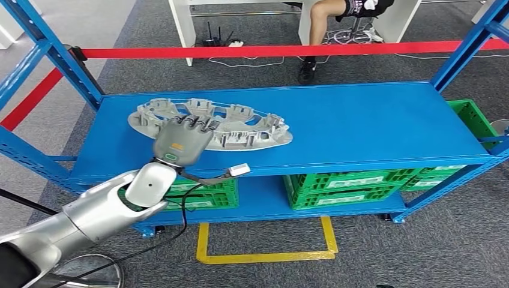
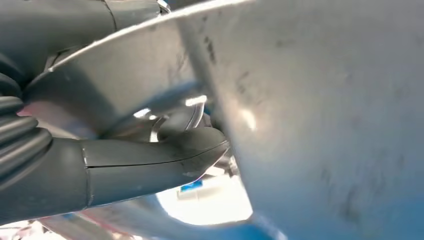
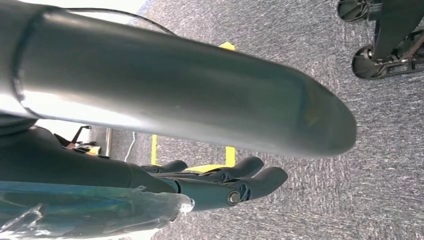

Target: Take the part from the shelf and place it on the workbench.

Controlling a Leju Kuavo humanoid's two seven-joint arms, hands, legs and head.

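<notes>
The blue shelf point(image 1: 360, 126) spans the head view from 9 to 3 o'clock, its top deck bare apart from the part. Behind it, toward 12 o'clock, a red barrier tape point(image 1: 288, 50) runs across, and a seated person's leg point(image 1: 317, 30) shows beside white table legs. On the grey carpet at 6 o'clock, yellow floor tape point(image 1: 267, 255) marks a rectangle.

On the lower deck sit green crates point(image 1: 351, 186), one at about 5 o'clock, another at 7 o'clock behind the left arm, and one more at the 3 o'clock end of the rack. What they hold cannot be told from here.

The part point(image 1: 240, 129), a flat grey oval casting with raised ribs and pockets on its upper face, lies on the top deck toward 10 o'clock, well inside the front edge.

The left hand point(image 1: 180, 141) reaches in from 7 o'clock and rests over the part's near rim, fingers point(image 1: 195, 123) laid on the ribbed top. In the left wrist view the thumb point(image 2: 150, 170) sits against the underside of the part point(image 2: 320, 115), so the hand pinches the rim between thumb and fingers.

In the right wrist view the right hand point(image 3: 220, 182) hangs over the carpet, its dark fingers point(image 3: 260, 177) lying close together and nearly straight, with nothing in them.
</notes>
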